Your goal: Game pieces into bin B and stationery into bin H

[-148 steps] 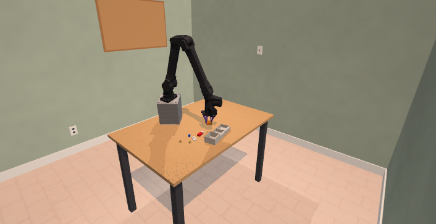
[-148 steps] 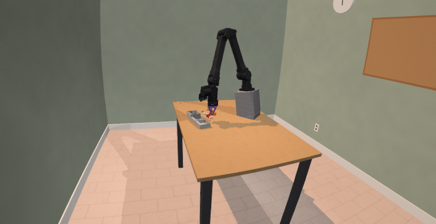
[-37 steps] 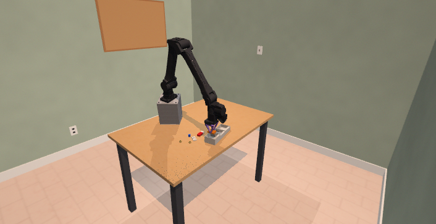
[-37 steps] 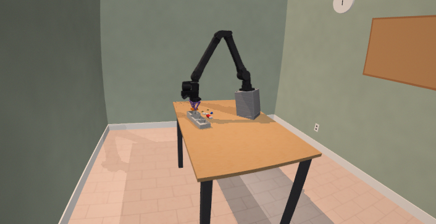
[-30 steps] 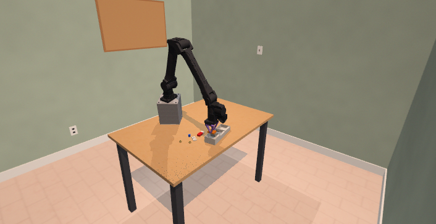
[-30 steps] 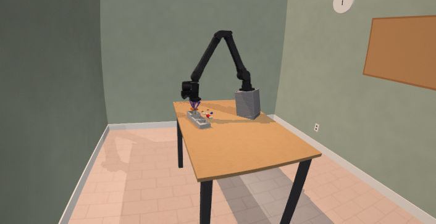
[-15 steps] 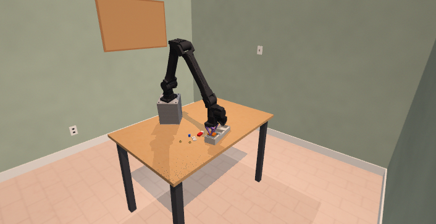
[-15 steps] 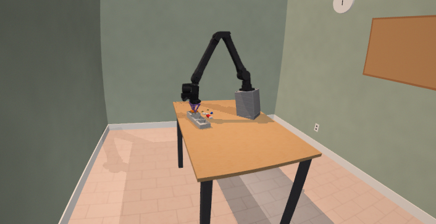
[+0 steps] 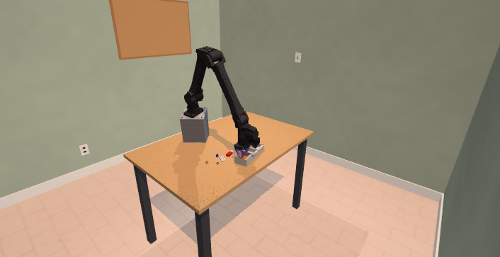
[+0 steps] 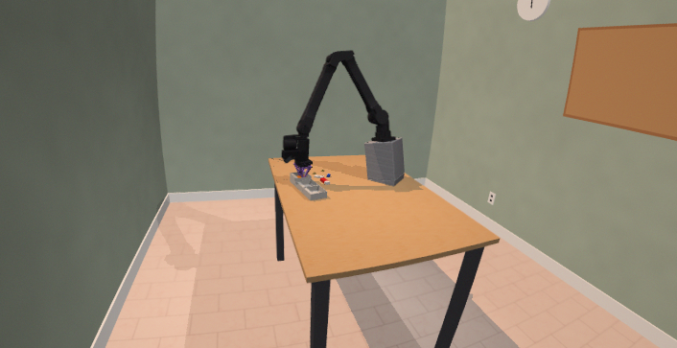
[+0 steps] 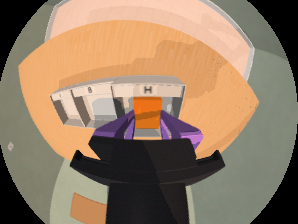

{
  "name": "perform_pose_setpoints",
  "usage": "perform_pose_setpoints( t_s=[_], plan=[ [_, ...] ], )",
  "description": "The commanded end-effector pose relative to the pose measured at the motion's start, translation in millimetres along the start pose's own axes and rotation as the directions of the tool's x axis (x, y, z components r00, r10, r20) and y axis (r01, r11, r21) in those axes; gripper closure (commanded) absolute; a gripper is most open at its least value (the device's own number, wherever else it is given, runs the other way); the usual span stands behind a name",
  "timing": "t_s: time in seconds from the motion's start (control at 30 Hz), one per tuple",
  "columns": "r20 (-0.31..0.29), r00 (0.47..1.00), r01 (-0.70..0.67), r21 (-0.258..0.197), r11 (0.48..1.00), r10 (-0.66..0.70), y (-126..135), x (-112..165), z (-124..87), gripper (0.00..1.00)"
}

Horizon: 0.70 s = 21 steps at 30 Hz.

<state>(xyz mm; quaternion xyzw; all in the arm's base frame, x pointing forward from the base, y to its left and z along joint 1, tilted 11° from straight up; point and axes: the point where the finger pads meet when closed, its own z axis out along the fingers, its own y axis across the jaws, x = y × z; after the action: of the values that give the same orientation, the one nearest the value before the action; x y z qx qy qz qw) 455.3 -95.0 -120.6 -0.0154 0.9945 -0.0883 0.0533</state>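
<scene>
From above, hangs over the near end of the gray bins (image 9: 251,156) beside loose pieces (image 9: 222,158); from the side, same hover; at the wrist, grips an orange block (image 11: 148,111) below the H, likely awaiting release.

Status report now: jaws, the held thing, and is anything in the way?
Gripper shut on orange block, jaws purple. Hovering at bin marked H. Nothing visible between block and bin; loose pieces lie apart on table.
</scene>
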Motion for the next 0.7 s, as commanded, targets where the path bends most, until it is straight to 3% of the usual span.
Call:
perform_pose_setpoints(
  t_s=[0.0,0.47,0.5,0.67],
  plan=[
    [0.027,1.000,-0.005,0.002,1.000,0.005,-8.2,-17.2,10.8,0.66],
    [0.007,1.000,0.002,-0.003,1.000,-0.002,-3.9,-14.2,12.1,0.66],
    [0.007,1.000,0.002,-0.003,1.000,-0.002,-3.9,-14.0,12.0,0.55],
    [0.007,1.000,0.002,-0.003,1.000,-0.002,-3.6,-13.9,11.7,0.55]
  ],
)
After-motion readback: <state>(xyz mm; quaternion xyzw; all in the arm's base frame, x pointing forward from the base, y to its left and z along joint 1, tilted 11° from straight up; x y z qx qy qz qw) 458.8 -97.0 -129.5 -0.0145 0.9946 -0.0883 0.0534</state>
